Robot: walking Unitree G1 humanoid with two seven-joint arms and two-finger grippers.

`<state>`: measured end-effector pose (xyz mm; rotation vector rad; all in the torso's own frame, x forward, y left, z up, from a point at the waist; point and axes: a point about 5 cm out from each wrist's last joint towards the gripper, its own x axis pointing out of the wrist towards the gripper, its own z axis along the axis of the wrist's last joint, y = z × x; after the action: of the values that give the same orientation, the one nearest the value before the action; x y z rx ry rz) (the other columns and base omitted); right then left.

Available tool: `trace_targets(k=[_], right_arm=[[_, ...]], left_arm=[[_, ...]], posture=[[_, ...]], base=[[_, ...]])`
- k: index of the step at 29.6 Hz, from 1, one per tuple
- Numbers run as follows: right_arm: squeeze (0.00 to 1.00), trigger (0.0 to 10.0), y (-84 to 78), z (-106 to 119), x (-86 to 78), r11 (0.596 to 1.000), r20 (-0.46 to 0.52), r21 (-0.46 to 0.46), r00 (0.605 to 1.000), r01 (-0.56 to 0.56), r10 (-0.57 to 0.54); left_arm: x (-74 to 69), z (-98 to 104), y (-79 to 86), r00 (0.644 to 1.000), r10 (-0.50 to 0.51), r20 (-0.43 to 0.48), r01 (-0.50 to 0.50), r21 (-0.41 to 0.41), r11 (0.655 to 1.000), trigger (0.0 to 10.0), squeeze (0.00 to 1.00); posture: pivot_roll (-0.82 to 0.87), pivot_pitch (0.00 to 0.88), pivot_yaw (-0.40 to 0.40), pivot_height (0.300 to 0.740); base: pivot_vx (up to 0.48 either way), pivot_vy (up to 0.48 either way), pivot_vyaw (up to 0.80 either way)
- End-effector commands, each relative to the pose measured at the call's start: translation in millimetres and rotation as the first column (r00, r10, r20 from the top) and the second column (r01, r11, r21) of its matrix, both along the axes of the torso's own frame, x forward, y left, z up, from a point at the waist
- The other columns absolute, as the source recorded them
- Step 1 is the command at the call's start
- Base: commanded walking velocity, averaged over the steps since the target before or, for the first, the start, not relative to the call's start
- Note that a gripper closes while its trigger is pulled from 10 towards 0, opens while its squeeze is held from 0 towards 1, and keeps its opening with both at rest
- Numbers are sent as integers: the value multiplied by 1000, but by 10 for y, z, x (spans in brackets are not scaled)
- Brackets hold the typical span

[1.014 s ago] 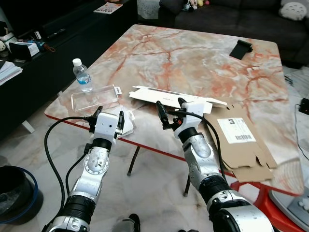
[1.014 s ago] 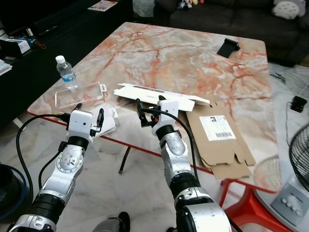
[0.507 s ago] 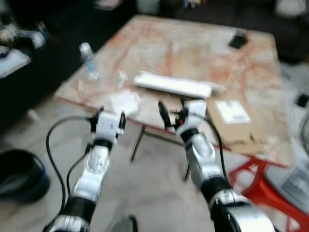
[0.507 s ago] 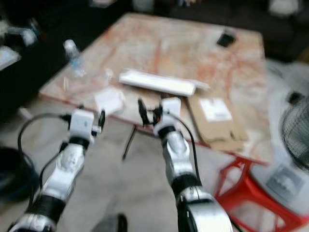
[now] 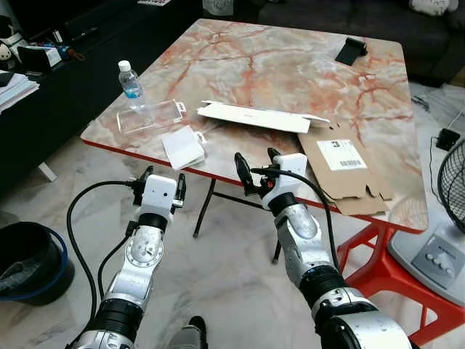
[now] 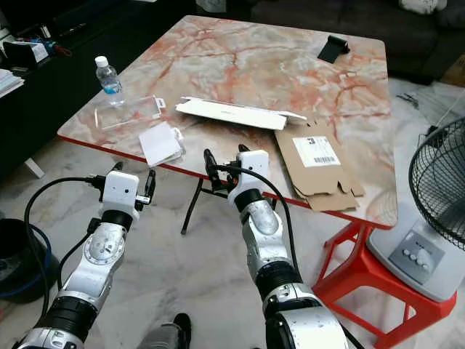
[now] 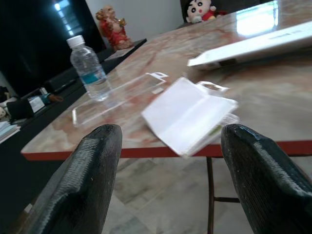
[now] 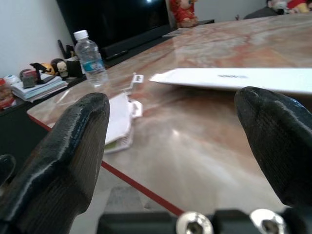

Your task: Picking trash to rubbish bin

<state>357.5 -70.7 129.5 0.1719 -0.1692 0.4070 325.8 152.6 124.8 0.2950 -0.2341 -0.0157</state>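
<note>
Trash lies on the marble table (image 5: 290, 73): a white packet (image 5: 183, 146) at the near edge, a clear plastic pack (image 5: 149, 116), a water bottle (image 5: 131, 84), a long flat white box (image 5: 260, 116) and a flattened cardboard box (image 5: 345, 166). My left gripper (image 5: 161, 185) is open, held over the floor just short of the table edge, facing the white packet (image 7: 187, 114). My right gripper (image 5: 256, 161) is open too, near the edge between the packet (image 8: 118, 122) and the cardboard. Neither holds anything. A dark bin (image 5: 25, 258) with a blue rim stands on the floor at the left.
A black object (image 5: 351, 51) lies at the table's far side. A red stool (image 5: 378, 254) and a standing fan (image 5: 454, 182) are at the right. A dark cabinet (image 5: 58, 65) with clutter runs along the left. A sofa sits behind the table.
The whole view has pulled back from the table, with blur midway. Both grippers, earlier at the table edge, are still open; only the left now hangs short of it.
</note>
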Motion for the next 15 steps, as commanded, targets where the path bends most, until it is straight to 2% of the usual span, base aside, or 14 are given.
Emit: trace_targets(k=[1, 11, 15], right_arm=[[0, 10000, 47, 49, 6, 1000, 16, -2, 1000, -14, 14], [0, 10000, 69, 56, 1, 999, 29, -30, 999, -22, 23], [0, 10000, 72, 60, 1, 999, 33, -35, 999, -23, 25]], left_arm=[[14, 49, 27, 1000, 11, 16, -11, 0, 1000, 10000, 0], [18, 53, 27, 1000, 11, 16, -11, 1, 1000, 10000, 0], [20, 54, 27, 1000, 11, 17, -11, 3, 1000, 10000, 0]], posture=[[114, 164, 18, 740], [115, 163, 18, 740], [115, 161, 19, 740]], base=[[356, 0, 0], [352, 0, 0], [351, 0, 494]])
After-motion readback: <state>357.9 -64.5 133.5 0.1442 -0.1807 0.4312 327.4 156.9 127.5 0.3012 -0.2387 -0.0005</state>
